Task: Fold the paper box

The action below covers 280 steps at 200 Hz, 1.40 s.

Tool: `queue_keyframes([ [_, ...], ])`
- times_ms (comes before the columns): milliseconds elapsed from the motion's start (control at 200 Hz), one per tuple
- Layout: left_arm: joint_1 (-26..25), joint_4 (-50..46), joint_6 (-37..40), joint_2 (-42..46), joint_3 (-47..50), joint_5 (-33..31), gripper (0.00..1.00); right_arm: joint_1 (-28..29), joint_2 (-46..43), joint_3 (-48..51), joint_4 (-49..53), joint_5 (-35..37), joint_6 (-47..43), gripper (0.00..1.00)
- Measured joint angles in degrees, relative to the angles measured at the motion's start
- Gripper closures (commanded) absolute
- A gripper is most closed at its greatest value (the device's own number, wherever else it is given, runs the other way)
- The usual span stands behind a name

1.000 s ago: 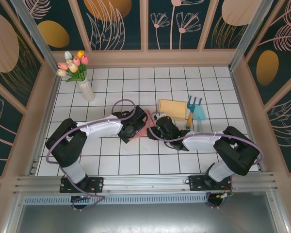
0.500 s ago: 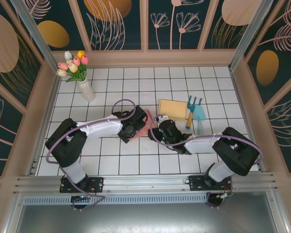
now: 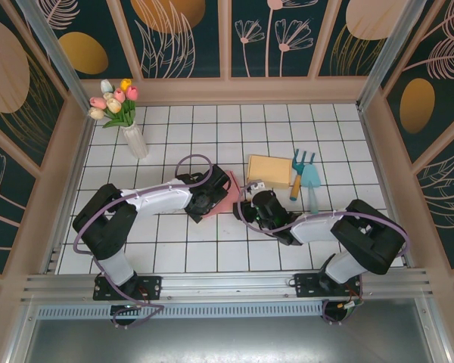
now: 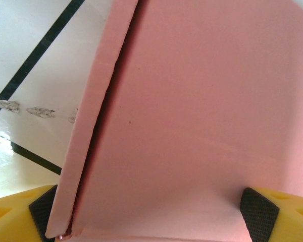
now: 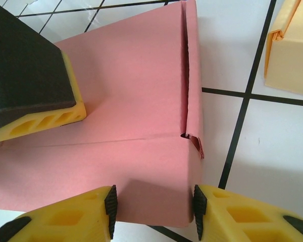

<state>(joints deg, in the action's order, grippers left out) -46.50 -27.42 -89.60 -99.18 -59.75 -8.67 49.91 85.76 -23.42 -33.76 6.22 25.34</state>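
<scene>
The pink paper box (image 3: 225, 190) lies partly folded on the white tiled floor between both arms. My left gripper (image 3: 206, 200) comes at it from the left. In the left wrist view a broad pink panel (image 4: 192, 111) spans the wide gap of the open left gripper (image 4: 151, 214), with a raised side flap (image 4: 88, 136) at the left. My right gripper (image 3: 251, 204) reaches in from the right. Its open jaws (image 5: 154, 209) straddle the box's near folded corner (image 5: 156, 196), the right pad (image 5: 198, 207) against the side wall. One left finger (image 5: 35, 96) rests on the panel.
A yellow box (image 3: 268, 168) (image 5: 293, 50) sits just right of the pink one. Teal garden tools (image 3: 309, 178) lie beyond it. A vase of tulips (image 3: 133, 136) stands at the back left. Panelled walls enclose the floor on three sides.
My right gripper's jaws have narrowed around the box corner, and that arm has shifted slightly right and nearer. The left arm has stayed put.
</scene>
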Motion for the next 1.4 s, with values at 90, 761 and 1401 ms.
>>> queue_keyframes([
  [90,0.0,0.0,0.2,0.0,0.0,-0.1,0.08,0.0,0.0,0.6,-1.1,0.2,0.0,0.56],
  [761,0.0,0.2,3.7,0.1,0.0,-2.1,0.08,0.0,4.0,3.1,-10.4,0.3,-0.9,0.61],
  [1401,0.0,0.2,5.3,0.1,0.0,-2.8,0.07,0.0,8.3,4.9,-18.5,1.4,-2.9,0.6],
])
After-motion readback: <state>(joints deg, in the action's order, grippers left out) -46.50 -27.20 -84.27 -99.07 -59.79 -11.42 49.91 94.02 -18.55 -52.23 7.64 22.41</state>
